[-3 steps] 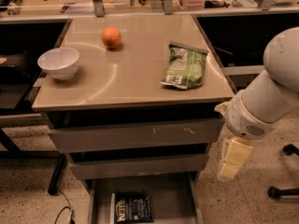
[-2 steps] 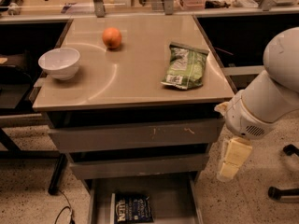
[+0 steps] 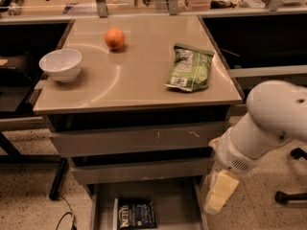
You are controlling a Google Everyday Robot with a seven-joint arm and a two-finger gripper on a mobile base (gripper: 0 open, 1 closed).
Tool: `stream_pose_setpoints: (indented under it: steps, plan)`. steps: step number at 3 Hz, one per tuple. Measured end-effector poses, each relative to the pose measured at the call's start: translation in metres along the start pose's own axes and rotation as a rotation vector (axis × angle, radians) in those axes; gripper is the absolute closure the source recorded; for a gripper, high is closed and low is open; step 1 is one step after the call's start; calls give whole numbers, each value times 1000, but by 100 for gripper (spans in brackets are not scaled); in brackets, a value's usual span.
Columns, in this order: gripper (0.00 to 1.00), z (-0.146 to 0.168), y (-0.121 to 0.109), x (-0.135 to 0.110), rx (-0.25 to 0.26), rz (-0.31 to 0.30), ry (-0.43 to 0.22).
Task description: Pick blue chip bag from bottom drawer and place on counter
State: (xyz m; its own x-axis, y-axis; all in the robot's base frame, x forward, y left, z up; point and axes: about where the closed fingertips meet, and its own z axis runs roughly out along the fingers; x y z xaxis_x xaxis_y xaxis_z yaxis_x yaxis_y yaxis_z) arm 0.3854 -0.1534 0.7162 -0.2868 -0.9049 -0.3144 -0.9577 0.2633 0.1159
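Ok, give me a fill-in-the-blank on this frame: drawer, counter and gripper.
The blue chip bag lies in the bottom drawer, which is ____.
The counter holds an orange, a green chip bag and a white ____.
The gripper hangs ____ counter level, beside the bottom drawer.
Missing: open, bowl, below.

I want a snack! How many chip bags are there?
2. The green-and-white chip bag lies on the counter's right side; the blue chip bag lies in the open bottom drawer. The gripper hangs beside that drawer, holding neither. The closed drawers may hide more.
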Motion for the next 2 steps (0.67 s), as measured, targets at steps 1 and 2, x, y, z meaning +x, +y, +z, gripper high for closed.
stream_pose_setpoints:
  steps: [1,2]
  plan:
    - [0,81,7,17,-73,52,-15]
    - [0,154,8,30,-141,99,-31]
